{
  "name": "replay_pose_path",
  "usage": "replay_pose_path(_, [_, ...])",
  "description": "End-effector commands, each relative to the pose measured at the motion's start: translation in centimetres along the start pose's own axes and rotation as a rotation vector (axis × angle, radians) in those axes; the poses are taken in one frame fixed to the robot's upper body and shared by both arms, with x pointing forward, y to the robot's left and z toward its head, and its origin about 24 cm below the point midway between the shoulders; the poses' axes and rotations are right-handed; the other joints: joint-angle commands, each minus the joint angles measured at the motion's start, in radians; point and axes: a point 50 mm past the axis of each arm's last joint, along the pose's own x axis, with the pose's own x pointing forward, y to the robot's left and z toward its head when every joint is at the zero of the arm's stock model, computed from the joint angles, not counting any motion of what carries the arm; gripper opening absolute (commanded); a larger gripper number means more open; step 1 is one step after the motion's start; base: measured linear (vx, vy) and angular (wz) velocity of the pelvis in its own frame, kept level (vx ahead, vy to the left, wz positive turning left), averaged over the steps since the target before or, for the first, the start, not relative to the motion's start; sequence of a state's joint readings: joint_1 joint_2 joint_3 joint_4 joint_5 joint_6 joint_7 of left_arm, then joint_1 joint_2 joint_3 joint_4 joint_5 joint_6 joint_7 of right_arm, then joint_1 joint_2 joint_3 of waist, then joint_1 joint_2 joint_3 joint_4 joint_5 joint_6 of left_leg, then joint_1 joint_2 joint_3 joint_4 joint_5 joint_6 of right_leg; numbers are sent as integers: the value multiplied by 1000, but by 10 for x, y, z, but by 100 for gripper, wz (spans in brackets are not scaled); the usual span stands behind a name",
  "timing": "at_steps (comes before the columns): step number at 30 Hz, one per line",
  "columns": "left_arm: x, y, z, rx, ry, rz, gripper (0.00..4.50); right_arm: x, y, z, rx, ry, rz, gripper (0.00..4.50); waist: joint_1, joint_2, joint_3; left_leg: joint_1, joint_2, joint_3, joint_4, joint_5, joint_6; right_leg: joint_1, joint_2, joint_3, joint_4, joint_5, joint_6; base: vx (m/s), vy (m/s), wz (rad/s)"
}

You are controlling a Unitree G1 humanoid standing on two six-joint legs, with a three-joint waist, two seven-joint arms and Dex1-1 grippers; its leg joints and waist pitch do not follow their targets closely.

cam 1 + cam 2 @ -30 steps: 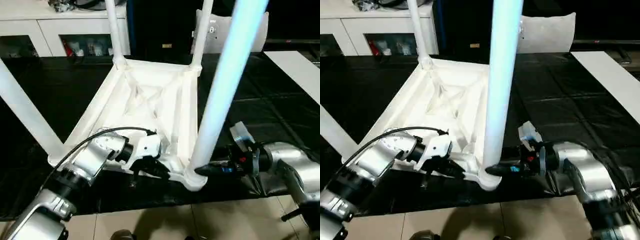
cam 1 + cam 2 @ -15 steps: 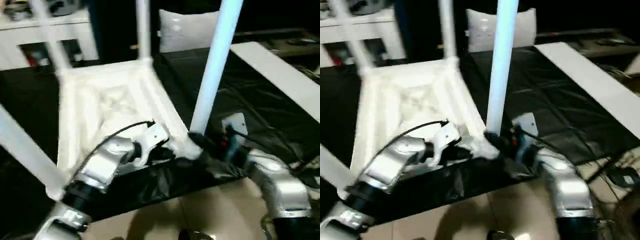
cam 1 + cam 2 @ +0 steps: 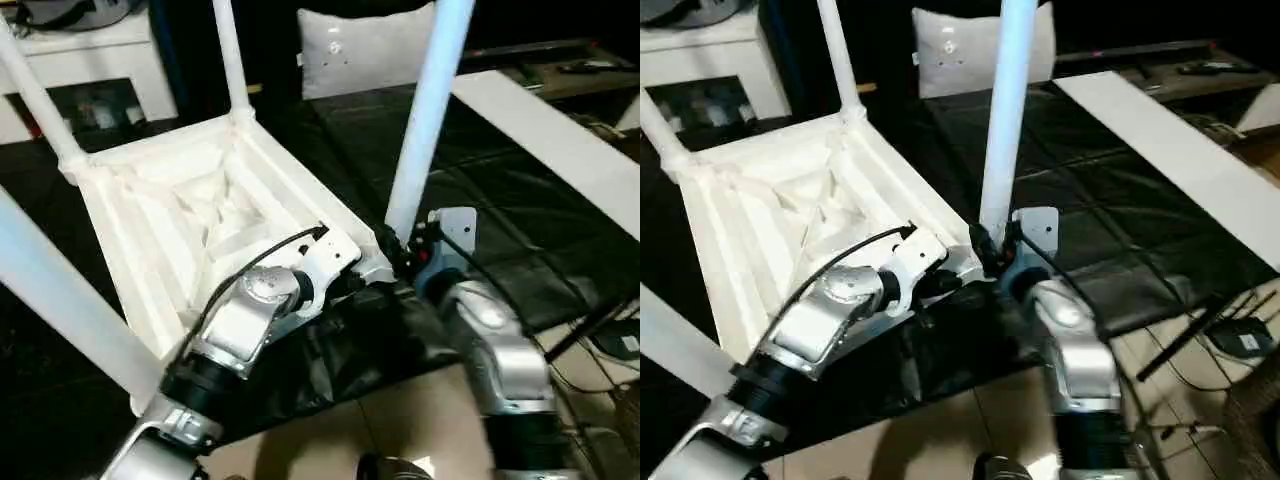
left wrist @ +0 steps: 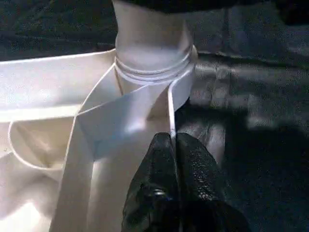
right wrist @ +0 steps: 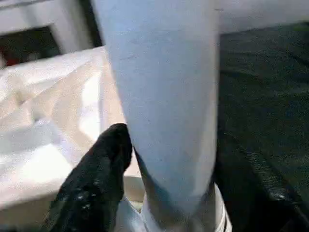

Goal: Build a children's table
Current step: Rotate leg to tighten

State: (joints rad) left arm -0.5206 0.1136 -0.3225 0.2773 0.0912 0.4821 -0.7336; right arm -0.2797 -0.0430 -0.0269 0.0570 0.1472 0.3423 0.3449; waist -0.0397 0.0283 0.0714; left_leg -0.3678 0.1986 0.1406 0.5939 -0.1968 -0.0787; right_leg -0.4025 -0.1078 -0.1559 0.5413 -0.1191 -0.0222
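The table (image 3: 190,225) lies upside down on the black work table (image 3: 500,190), mid-left of the frame, all four legs standing up from the corner sockets. The left gripper (image 4: 174,145) pinches the thin rim wall beside the near-right socket. The right gripper (image 5: 145,159) clamps the base of the near-right leg (image 3: 425,110), one black finger (image 5: 99,169) pressed against it.

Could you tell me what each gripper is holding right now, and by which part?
The left gripper pinches a thin rib of the children's table beside a corner socket. The right gripper clasps the base of the nearest leg, just above that socket.
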Motion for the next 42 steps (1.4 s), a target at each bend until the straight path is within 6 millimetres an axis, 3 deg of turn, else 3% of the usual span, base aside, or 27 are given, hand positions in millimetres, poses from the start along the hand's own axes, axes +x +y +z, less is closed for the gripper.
replay_pose_path(1, [-1,-7,18,78,-86,-86,0,-3,11,2,-43,-7,170,308,21,-14,-85,-11,16,3,-60,-128,105,70,-46,56,-37,-233,-168,54,-15,3])
replay_pose_path(2, [-4,-6,15,85,-80,-97,0,-8,6,2,-66,-6,209,339,35,-11,-87,-13,16,6,-58,-95,128,72,-48,60,-29,-213,-183,71,-25,3])
replay_pose_path(4, [-6,-4,12,90,-74,-109,0,-14,1,3,-86,-2,251,347,45,-12,-87,-10,17,11,-54,-75,146,66,-47,64,-25,-188,-194,0,0,0])
replay_pose_path(5, [-10,-1,10,94,-71,-133,0,-23,-7,5,-113,11,316,350,62,-11,-88,-11,18,13,-51,-53,161,70,-47,65,-20,-172,-199,0,0,0])
replay_pose_path(7, [-13,0,6,103,-63,-161,0,-32,-14,7,-143,28,400,363,75,-12,-84,-8,20,16,-51,-66,166,65,-46,66,-22,-201,-196,0,0,0])
replay_pose_path(8, [-16,1,3,124,-55,-193,0,-38,-20,8,-168,52,448,390,87,-11,-81,-4,22,17,-54,-93,158,63,-46,66,-27,-250,-185,0,0,0])
replay_pose_path(12, [-24,3,-5,165,-17,-274,0,-53,-31,13,-197,112,587,409,106,-10,-74,7,26,17,-60,-190,107,55,-46,64,-45,-407,-134,0,0,0])
replay_pose_path(14, [-28,3,-8,200,-3,-331,0,-58,-36,16,-213,148,649,435,107,-12,-70,9,26,18,-63,-215,92,53,-45,63,-50,-444,-122,0,0,0])
replay_pose_path(18, [-38,3,-15,279,53,-481,0,-62,-44,18,-298,236,755,444,109,-19,-68,8,24,15,-64,-240,81,54,-49,61,-58,-512,-89,0,0,0])
replay_pose_path(21, [-41,4,-17,299,76,-509,0,-64,-46,18,-315,269,798,444,112,-17,-64,22,22,17,-63,-272,71,47,-49,59,-67,-566,-80,0,0,0])
replay_pose_path(22, [-42,5,-17,310,84,-523,0,-64,-47,17,-323,282,814,444,113,-21,-64,22,23,17,-63,-274,70,48,-49,58,-67,-571,-79,0,0,0])
replay_pose_path(24, [-45,6,-18,344,106,-560,0,-63,-49,15,-337,318,859,444,119,-18,-67,22,23,14,-64,-272,68,50,-49,55,-65,-569,-78,0,0,0])
replay_pose_path(25, [-47,6,-18,360,111,-585,0,-61,-49,14,-341,329,874,427,121,-24,-68,20,26,15,-65,-266,67,50,-49,57,-62,-550,-83,0,0,0])
replay_pose_path(31, [-48,4,-16,405,114,-673,0,-54,-45,12,-297,348,954,369,127,-23,-73,14,30,16,-67,-224,73,55,-50,64,-45,-459,-124,0,0,0])
replay_pose_path(36, [-44,3,-12,429,115,-696,0,-51,-39,7,-266,386,1039,325,134,-23,-78,10,35,19,-64,-172,87,58,-49,71,-25,-344,-182,0,0,0])
replay_pose_path(40, [-44,3,-13,432,117,-702,0,-48,-39,6,-258,386,1059,286,138,-23,-77,9,35,20,-64,-171,85,60,-52,72,-22,-338,-193,0,0,0])
replay_pose_path(42, [-45,4,-14,432,119,-704,0,-47,-38,6,-248,385,1070,263,138,-26,-76,10,34,22,-65,-189,80,60,-52,71,-28,-381,-178,0,0,0])
